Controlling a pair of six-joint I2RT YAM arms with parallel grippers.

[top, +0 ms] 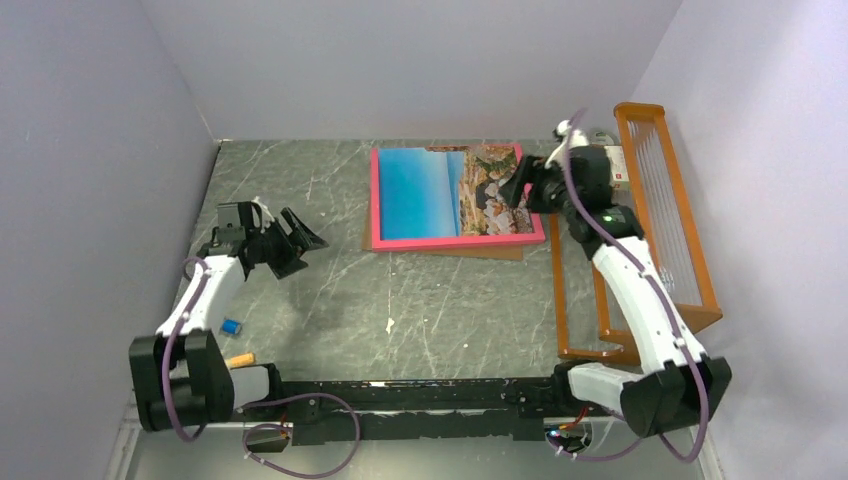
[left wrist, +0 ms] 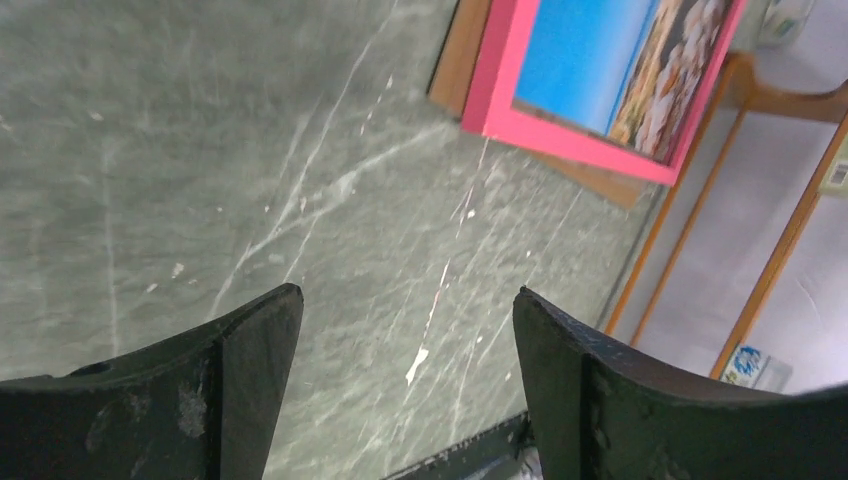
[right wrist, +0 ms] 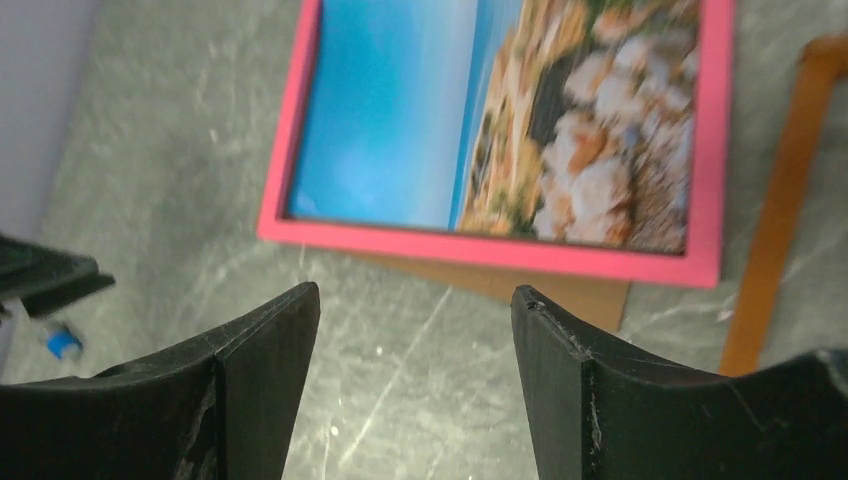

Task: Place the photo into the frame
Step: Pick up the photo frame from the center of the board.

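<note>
The pink frame (top: 377,200) lies flat at the back middle of the table, front side up, and the sea-and-rocks photo (top: 440,192) shows inside it. Both also appear in the right wrist view, frame (right wrist: 480,248) around photo (right wrist: 400,110), and in the left wrist view, frame (left wrist: 500,80) and photo (left wrist: 590,50). My right gripper (top: 517,190) hovers at the frame's right edge, open, nothing between its jaws (right wrist: 415,300). Well left of the frame, my left gripper (top: 296,242) stands open and empty over bare table (left wrist: 405,300).
A brown backing board (top: 490,252) pokes out from under the frame's near edge. An orange wire rack (top: 660,220) stands along the right side. A small blue item (top: 231,326) and an orange one (top: 240,360) lie near the left arm's base. Walls close in on three sides.
</note>
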